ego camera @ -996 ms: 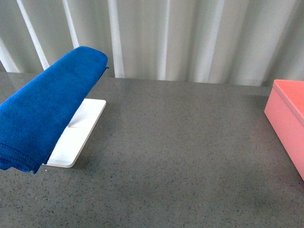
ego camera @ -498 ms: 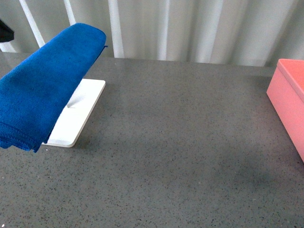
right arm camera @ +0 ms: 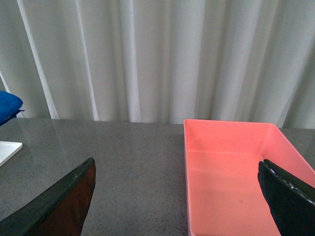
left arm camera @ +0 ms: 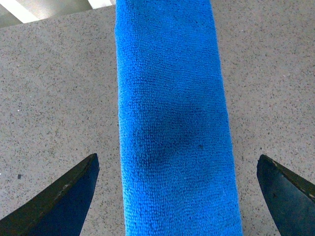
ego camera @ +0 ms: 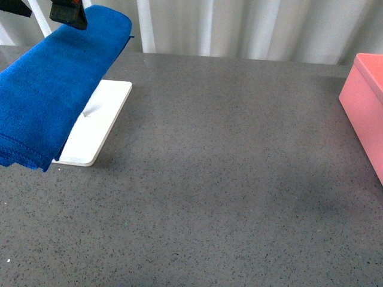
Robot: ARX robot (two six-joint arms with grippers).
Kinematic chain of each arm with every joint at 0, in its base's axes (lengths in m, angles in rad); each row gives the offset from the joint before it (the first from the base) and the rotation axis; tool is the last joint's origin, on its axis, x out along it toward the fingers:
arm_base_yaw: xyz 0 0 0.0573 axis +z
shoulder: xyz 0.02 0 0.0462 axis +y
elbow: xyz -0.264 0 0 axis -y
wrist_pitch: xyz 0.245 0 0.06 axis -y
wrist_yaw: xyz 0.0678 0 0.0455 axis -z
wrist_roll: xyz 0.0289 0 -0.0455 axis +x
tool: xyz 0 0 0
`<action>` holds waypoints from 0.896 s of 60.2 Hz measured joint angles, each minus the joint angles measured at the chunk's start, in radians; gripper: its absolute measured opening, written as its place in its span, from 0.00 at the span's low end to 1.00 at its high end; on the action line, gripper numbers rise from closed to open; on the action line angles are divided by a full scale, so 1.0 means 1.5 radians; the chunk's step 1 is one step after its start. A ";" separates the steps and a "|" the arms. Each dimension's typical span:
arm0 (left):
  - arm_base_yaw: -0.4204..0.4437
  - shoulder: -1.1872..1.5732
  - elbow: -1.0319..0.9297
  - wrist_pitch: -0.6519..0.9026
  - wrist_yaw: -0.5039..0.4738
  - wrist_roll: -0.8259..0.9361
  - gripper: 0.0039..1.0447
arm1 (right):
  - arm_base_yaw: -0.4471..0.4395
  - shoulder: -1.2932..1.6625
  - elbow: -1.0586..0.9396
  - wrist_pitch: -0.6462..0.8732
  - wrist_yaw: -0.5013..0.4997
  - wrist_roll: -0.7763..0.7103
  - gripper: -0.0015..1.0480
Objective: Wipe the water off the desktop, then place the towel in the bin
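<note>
The royal-blue towel (ego camera: 57,78) hangs folded over a raised support at the far left, above a white tray (ego camera: 99,122) on the speckled grey desktop (ego camera: 227,179). A dark finger (ego camera: 69,13) of my left gripper shows over the towel's far end. In the left wrist view the towel (left arm camera: 172,123) runs between the wide-open fingers of the left gripper (left arm camera: 177,196), which do not touch it. The pink bin (ego camera: 366,101) stands at the right edge. My right gripper (right arm camera: 177,201) is open and empty, hovering before the empty bin (right arm camera: 236,167). I see no water.
White pleated curtains (ego camera: 239,27) close off the far edge of the desktop. In the right wrist view the towel's end (right arm camera: 7,105) and a corner of the white tray (right arm camera: 7,150) show far off to one side.
My left gripper has come into the front view's top left corner, over the towel's far end. The whole scene has shifted upward in the front view. The towel still hangs in place.
</note>
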 joint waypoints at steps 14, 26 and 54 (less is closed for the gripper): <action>0.002 0.060 0.051 -0.009 -0.021 -0.007 0.94 | 0.000 0.000 0.000 0.000 0.000 0.000 0.93; 0.002 0.090 0.071 -0.017 -0.024 -0.007 0.94 | 0.000 0.000 0.000 0.000 0.000 0.000 0.93; 0.002 0.120 0.064 0.028 -0.072 -0.003 0.94 | 0.000 0.000 0.000 0.000 0.000 0.000 0.93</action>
